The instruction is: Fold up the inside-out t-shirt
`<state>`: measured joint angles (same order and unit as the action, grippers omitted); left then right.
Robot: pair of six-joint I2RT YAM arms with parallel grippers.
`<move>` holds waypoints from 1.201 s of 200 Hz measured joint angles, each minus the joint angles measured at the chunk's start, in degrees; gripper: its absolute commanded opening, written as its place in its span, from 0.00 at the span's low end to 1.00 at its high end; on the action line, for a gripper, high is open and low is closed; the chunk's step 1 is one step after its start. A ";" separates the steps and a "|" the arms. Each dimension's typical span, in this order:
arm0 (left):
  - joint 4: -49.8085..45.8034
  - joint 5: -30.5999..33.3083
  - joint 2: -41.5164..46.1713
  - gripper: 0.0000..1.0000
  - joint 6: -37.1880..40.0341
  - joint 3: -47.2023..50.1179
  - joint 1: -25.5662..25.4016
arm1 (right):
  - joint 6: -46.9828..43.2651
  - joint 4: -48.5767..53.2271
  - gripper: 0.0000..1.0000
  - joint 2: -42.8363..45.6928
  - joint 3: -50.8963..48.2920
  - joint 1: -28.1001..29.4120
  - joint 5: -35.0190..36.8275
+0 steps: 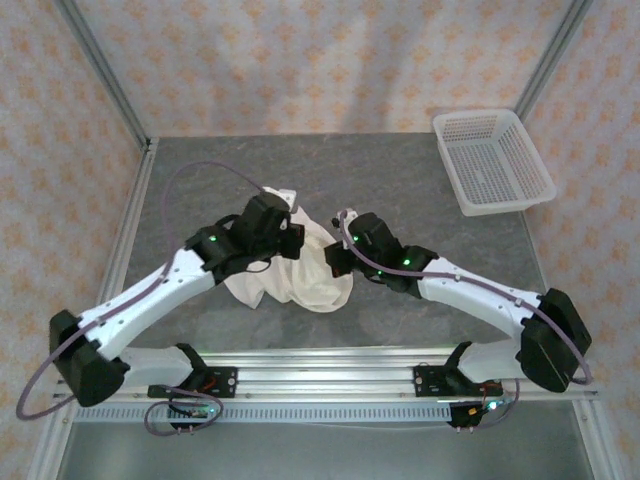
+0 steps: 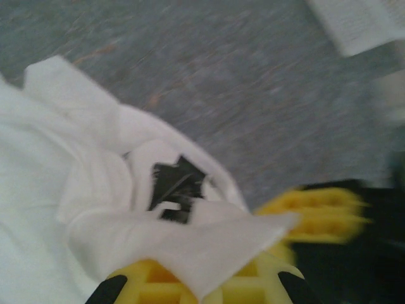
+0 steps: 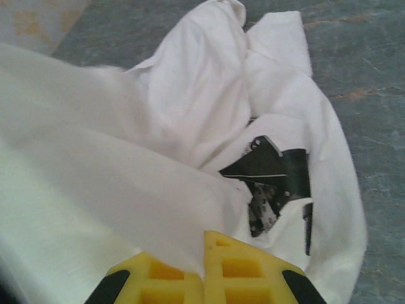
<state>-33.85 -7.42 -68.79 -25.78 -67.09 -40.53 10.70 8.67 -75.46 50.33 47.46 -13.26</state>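
Note:
The inside-out t-shirt (image 1: pixel 312 278) is a crumpled white heap at the table's middle, with both arms meeting over it. My left gripper (image 1: pixel 292 238) is at its upper left. In the left wrist view this gripper (image 2: pixel 196 282) is shut, with a flap of the t-shirt (image 2: pixel 57 164) pinched between its yellow fingers. My right gripper (image 1: pixel 338 258) is at the heap's right edge. In the right wrist view it (image 3: pixel 204 256) is shut on a fold of the t-shirt (image 3: pixel 126 158). The right gripper's yellow fingers (image 2: pixel 319 215) show blurred close beside the left one.
A white mesh basket (image 1: pixel 492 160) stands at the table's back right, seen blurred as a basket corner (image 2: pixel 364 22) in the left wrist view. Grey table (image 1: pixel 420 190) lies bare behind the heap. The t-shirt's black-and-white print shows through a gap in the cloth.

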 measured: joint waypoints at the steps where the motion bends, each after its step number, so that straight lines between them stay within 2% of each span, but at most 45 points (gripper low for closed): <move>1: -0.09 -0.20 0.13 0.00 -0.07 -0.04 0.02 | 0.00 0.00 0.20 -0.04 -0.02 0.00 0.04; 20: -1.70 -2.82 1.77 0.00 -0.76 -0.81 0.63 | -0.20 1.53 0.32 -1.16 -0.52 -0.04 1.53; 42: -3.65 -4.02 1.88 0.00 -1.20 -0.81 1.05 | -0.37 2.45 0.33 -1.53 -0.66 -0.02 -1.33; 52: -4.37 -4.22 1.90 0.00 -1.20 -0.81 1.16 | -0.42 1.99 0.28 -1.53 -0.66 0.00 -3.93; 72: -5.77 -3.67 1.90 0.00 -1.22 -0.87 1.73 | 0.11 1.90 0.09 -1.53 -0.66 0.02 -6.62; 87: -7.85 -1.49 1.90 0.00 -1.66 -1.29 3.43 | 0.76 2.36 0.07 -1.40 -0.79 -0.20 -6.27; 97: -9.14 -0.76 2.03 0.00 -2.29 -1.36 6.12 | 1.79 2.14 0.11 -0.39 -1.66 -0.76 -5.84; 106: -9.92 -1.14 2.12 0.00 -2.73 -1.20 9.14 | 2.40 1.81 0.23 1.55 -2.97 -1.38 -5.86; 113: -10.05 -1.86 2.19 0.00 -3.21 -0.76 11.30 | 2.80 1.31 0.35 3.19 -3.74 -1.84 -6.34; 120: -10.01 -3.26 2.25 0.00 -3.74 0.09 13.53 | 2.84 0.26 0.40 4.81 -4.22 -2.14 -7.85; 152: -7.41 -8.15 -1.90 0.00 -5.46 4.59 17.55 | 2.73 -3.85 0.42 8.59 -4.37 -1.68 -14.60; 189: 1.01 -13.35 -12.74 0.00 -9.66 13.92 23.85 | 2.78 -5.05 0.43 8.22 -4.37 -1.64 -14.45; 215: 1.79 -14.03 -15.26 0.23 -10.93 16.17 28.79 | 2.80 -5.27 0.43 7.21 -4.37 -1.49 -13.33; 240: 0.00 -12.39 -11.32 0.44 -9.18 15.87 32.48 | 2.82 -5.22 0.44 5.70 -4.39 -1.25 -12.85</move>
<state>-33.85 -19.81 -80.12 -34.96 -51.22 -8.05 13.52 3.44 -69.76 45.93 46.22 -26.11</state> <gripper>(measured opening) 0.353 0.434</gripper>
